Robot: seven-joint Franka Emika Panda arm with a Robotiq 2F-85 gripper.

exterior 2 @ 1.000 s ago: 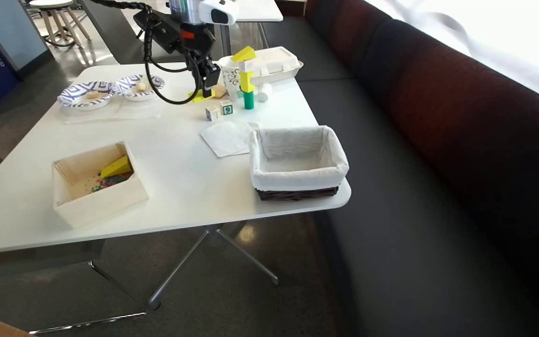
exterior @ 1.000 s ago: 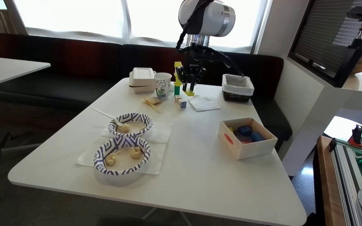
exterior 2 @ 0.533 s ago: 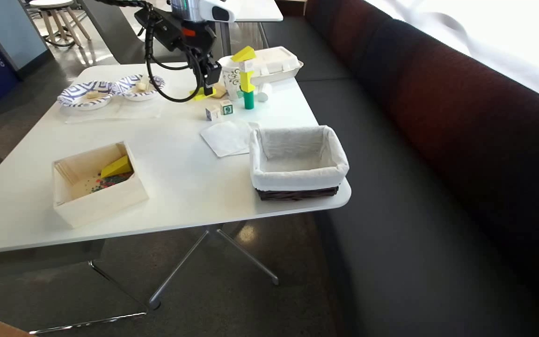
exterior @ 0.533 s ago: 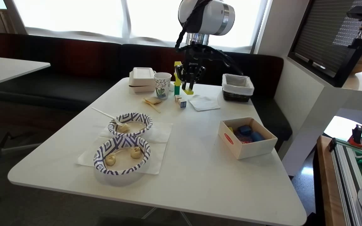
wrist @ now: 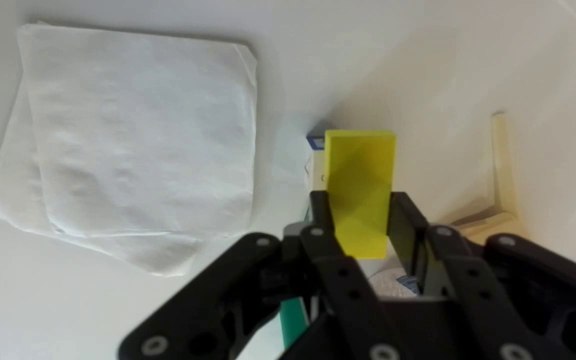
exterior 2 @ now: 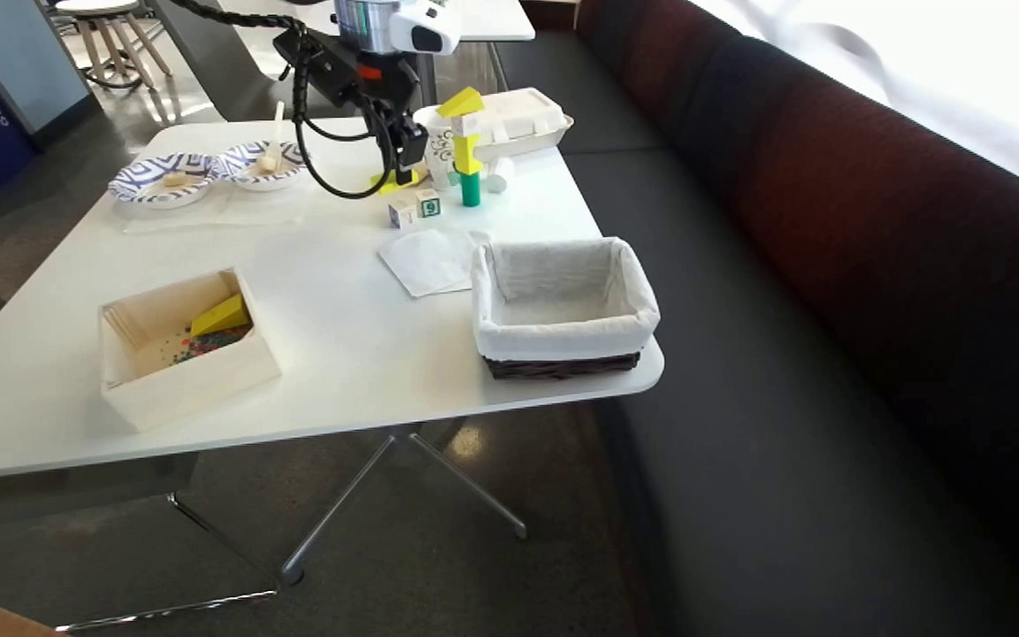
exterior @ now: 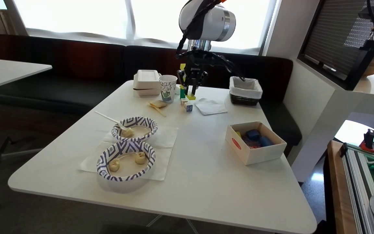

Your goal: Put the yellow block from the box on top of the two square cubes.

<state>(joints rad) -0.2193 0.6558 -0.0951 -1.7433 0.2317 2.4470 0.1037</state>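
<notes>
The gripper (wrist: 359,202) enters the wrist view from the bottom of the frame, right of centre, and pinches the yellow block (wrist: 361,165) by its two long sides. The block's free end points toward the top of that frame and hides part of the two square cubes (wrist: 316,170); a pale strip and a small blue-bordered face show along its left edge. White napkins (wrist: 143,130) take up much of the left half.

In both exterior views the arm (exterior: 218,22) hangs in the upper part of the frame over the white table (exterior: 203,182), and the held block is near the cubes; whether it touches them cannot be told. The cubes are light-coloured with printed faces, one bearing a green 9, and sit close together. Right of them in an exterior view stands a stack (exterior 2: 467,152) of green, yellow and white pieces, topped by a yellow wedge (exterior 2: 461,103).

The pale wooden box (exterior: 265,158) rests at the right of the frame in an exterior view, blue blocks (exterior: 265,141) inside; a yellow piece (exterior 2: 219,316) in it shows at lower left in an exterior view. A cloth-lined basket (exterior 2: 563,343) stands near the napkins. Two patterned bowls (exterior: 126,178) are left of centre in an exterior view, with a paper cup (exterior: 168,87) and a takeout container (exterior: 147,83) toward the upper middle
</notes>
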